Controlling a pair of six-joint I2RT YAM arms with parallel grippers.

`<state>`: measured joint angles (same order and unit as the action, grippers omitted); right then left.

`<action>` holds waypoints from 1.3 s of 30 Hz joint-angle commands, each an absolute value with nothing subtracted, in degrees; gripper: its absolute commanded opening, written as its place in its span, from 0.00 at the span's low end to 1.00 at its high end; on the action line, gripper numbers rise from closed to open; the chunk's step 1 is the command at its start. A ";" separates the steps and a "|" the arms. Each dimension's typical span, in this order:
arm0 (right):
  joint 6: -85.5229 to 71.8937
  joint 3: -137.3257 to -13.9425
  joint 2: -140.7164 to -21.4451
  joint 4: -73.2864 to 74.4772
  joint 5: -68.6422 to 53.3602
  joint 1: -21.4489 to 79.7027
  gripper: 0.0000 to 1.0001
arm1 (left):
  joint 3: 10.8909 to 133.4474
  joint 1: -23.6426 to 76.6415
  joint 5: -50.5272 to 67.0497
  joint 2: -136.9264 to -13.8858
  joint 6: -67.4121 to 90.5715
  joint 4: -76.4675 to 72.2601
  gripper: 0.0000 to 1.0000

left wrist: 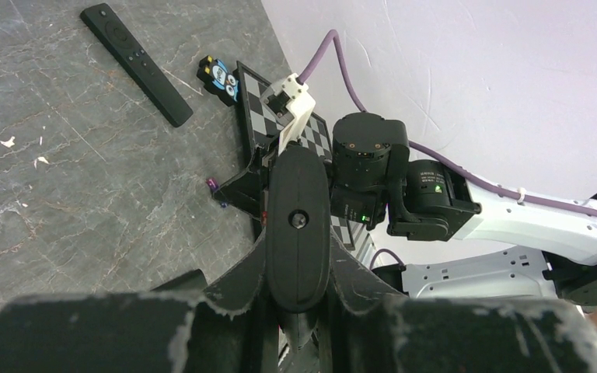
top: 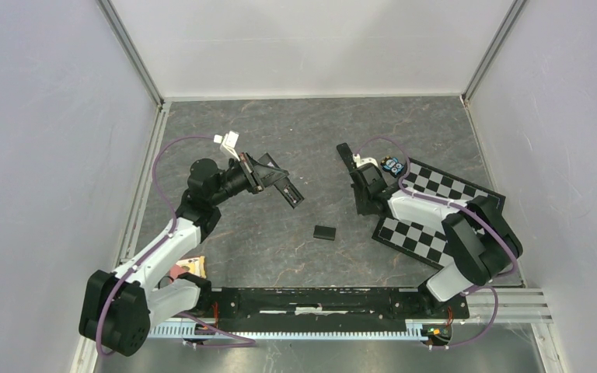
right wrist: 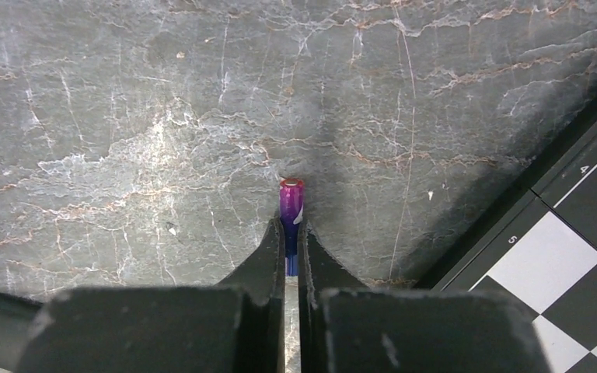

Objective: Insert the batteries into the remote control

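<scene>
I've got the left tool [left wrist: 299, 273] clamped on the remote [left wrist: 298, 225], held up off the table [right wrist: 124, 116] left of centre. The small black cover [top: 326, 232] lies loose on the table in the middle, so I take the bay to be open, but I can't see inside it. The right tool [right wrist: 291, 233] is down at the table, pinched together on a blue-purple battery [right wrist: 291, 198] just left of the checkerboard [right wrist: 528, 268]. A second remote [left wrist: 136, 64] lies on the far side. My read: early. One battery is gripped and nothing is visibly loaded. Lift, carry and seat remain. No other batteries in view.
</scene>
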<state>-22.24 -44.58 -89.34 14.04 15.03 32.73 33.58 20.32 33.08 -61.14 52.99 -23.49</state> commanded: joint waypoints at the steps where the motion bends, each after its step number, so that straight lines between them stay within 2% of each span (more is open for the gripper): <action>1: -21.38 -44.30 -89.76 14.66 12.02 32.43 0.00 | 32.97 19.99 33.83 -61.36 52.51 -26.89 0.02; 10: -19.31 -42.71 -79.57 9.09 -3.56 32.97 0.00 | 31.90 20.91 34.52 -67.63 57.38 -29.47 0.02; 19: -18.23 -44.50 -69.39 3.25 -15.28 38.96 0.00 | 31.30 23.45 36.55 -77.41 61.81 -36.33 0.02; 35: -14.92 -52.73 -72.24 7.90 -14.82 44.73 0.00 | 32.77 25.57 36.35 -80.39 64.53 -40.23 0.02; 39: -14.08 -54.13 -73.63 10.35 -12.91 45.25 0.03 | 32.79 25.58 36.26 -79.96 64.54 -40.18 0.02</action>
